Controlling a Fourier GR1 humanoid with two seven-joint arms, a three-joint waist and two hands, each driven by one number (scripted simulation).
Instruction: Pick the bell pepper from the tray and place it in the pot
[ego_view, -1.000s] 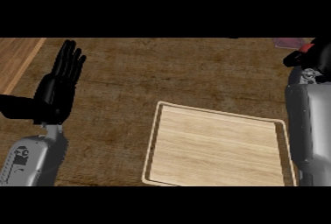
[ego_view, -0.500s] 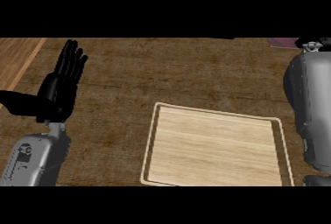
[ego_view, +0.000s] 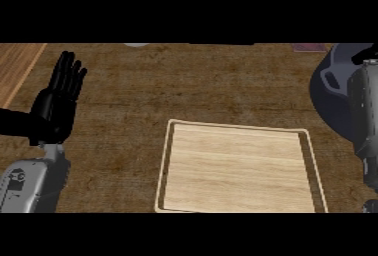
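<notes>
Tray bare on the counter, right arm stretched toward the pot at the far right edge.

The left robot hand rests at the left side, released, its fingers straight and pointing up, touching nothing. The pale wooden tray lies on the dark counter just right of the middle, and no bell pepper shows on its board. A grey forearm runs up the right edge, passing over the rim of a dark, rounded pot. The right robot hand is mostly out of view past the frame's upper right corner, so I cannot tell what it holds. The bell pepper cannot be seen anywhere, whether carried or in the pot.
</notes>
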